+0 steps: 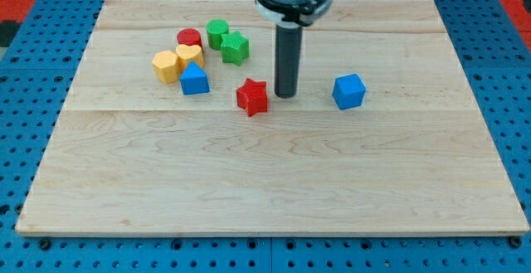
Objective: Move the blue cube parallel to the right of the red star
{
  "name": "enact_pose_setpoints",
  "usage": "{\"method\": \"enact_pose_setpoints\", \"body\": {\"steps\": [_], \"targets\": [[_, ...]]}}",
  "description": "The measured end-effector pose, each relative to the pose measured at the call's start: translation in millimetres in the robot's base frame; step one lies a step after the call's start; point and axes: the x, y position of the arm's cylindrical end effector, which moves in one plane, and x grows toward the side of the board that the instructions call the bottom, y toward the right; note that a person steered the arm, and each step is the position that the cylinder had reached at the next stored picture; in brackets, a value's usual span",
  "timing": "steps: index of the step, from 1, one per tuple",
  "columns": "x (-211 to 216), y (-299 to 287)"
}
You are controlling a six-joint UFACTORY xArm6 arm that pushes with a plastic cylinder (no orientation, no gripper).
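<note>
Pale wooden board (274,182) on blue pegboard. My tip (285,96), a plain rod w/ no jaws, gripped nothing; it sat centre frame, just right of red star block (252,97). Blue cube block (349,91) lay further right, approx. level w/ star.

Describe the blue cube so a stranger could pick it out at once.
Start at the wooden board and find the dark rod standing near its middle, my tip resting beside the red star. The blue cube sits alone toward the view's right of my tip. The other blue block is peaked and sits in the left cluster.
</note>
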Motion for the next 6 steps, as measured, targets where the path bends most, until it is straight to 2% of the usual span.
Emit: {"method": "enact_pose_setpoints", "body": {"steps": [1, 2, 3, 5, 6], "targets": [[-41.5, 33.3], [-32.2, 74.7], [2.5, 80.8], [4.8, 80.6], [-21.8, 94.4]]}}
